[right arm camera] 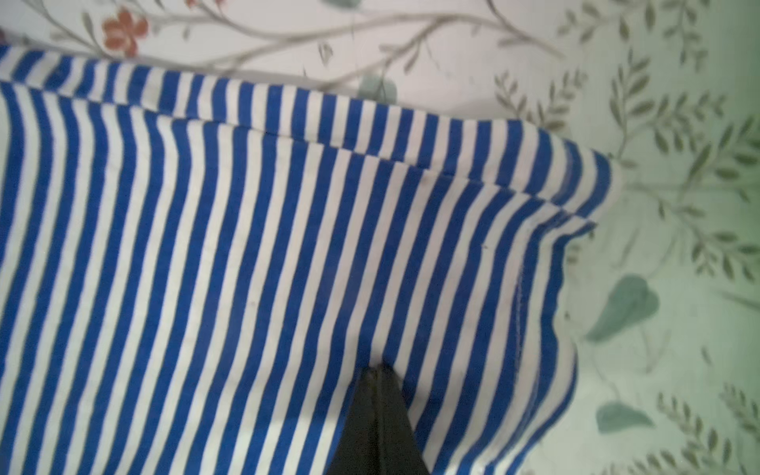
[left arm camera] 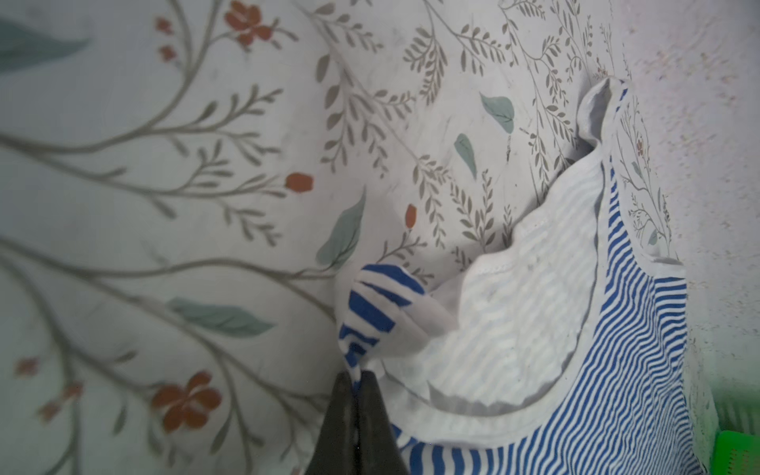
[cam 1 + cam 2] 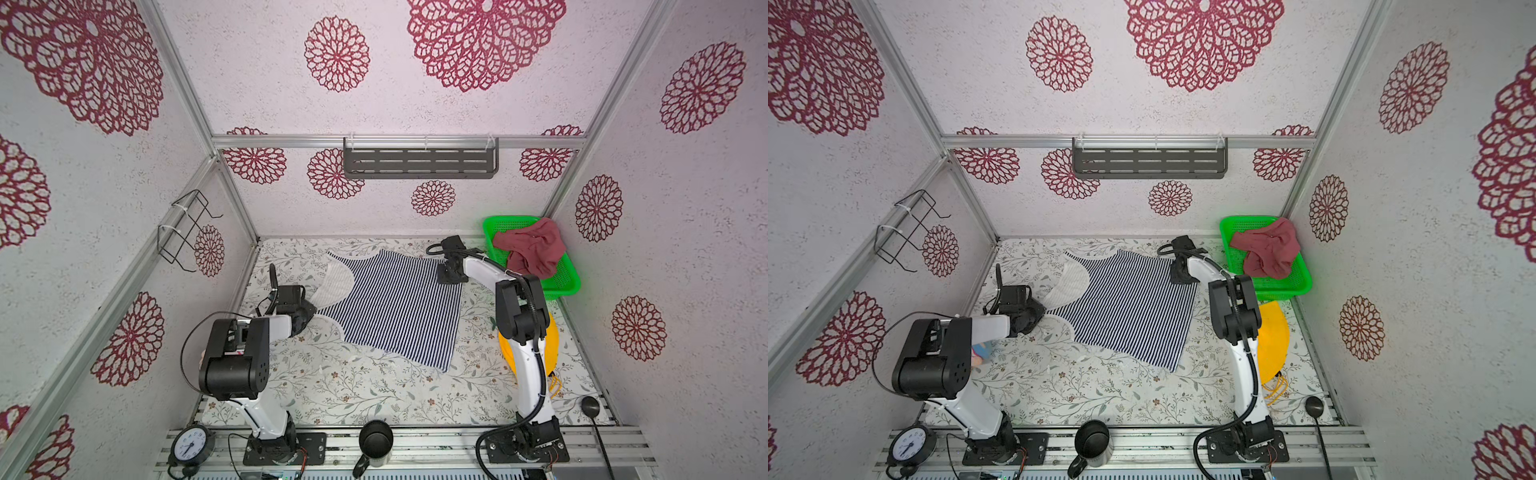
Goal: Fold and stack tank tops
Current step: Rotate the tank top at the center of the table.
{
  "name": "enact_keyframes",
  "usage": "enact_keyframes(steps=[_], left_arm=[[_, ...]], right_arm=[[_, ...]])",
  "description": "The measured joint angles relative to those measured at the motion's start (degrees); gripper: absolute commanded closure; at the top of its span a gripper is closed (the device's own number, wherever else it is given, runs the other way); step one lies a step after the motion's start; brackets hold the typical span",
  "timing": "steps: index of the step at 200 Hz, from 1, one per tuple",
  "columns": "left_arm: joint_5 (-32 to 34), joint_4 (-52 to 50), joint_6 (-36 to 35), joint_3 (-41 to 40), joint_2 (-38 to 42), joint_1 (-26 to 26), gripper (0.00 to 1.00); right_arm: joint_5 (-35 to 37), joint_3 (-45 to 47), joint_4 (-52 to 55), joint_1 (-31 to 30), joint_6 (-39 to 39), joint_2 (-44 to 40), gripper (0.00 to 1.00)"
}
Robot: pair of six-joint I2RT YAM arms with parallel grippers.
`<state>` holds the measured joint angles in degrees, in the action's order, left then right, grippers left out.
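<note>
Left claw: Your left gripper (image 3: 306, 316) sits left of centre in a top view. Its wrist camera shows the jaws pinched shut on a bunched shoulder strap of the striped tank top (image 3: 395, 307).

Striped tank top: It lies spread across the middle of the frame on the floral table (image 3: 353, 390), mostly flat. The neckline points left, with its pale inside turned up there, and the hem points right.

Right claw: Your right gripper (image 3: 448, 274) is right of centre, at the cloth's upper right corner. Its wrist camera shows the jaws closed on a pinch of striped fabric near the hem.

Maroon tank top (image 3: 532, 249): It lies crumpled in the green basket (image 3: 567, 286) at the right of the frame, well apart from both claws.

Handling: Expect thin, light, limp knit. It will likely sag and stretch between your two grips, and it could slide out of a shallow pinch. Nothing here is breakable.

Where to hold: Take bound edges such as a strap, an armhole seam or a hem corner, where the cloth is thicker. Keep your two holds far apart so the fabric stays taut.
</note>
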<state>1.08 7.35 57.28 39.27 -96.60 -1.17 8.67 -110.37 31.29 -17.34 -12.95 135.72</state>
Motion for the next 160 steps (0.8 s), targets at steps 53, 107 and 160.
enact_keyframes(steps=[53,107,160], left_arm=[[3.8,-0.5,3.8,-7.5,7.9,5.5,1.0],[9.9,-6.9,2.3,-9.2,16.9,6.5,1.0],[9.2,-9.3,-1.8,-4.7,12.6,3.4,1.0]], right_arm=[[-0.4,-8.5,3.5,1.9,5.0,3.7,0.85],[-2.9,22.1,1.6,-1.7,3.5,-24.8,0.71],[-6.4,52.9,0.1,-10.3,-7.5,-45.0,0.57]])
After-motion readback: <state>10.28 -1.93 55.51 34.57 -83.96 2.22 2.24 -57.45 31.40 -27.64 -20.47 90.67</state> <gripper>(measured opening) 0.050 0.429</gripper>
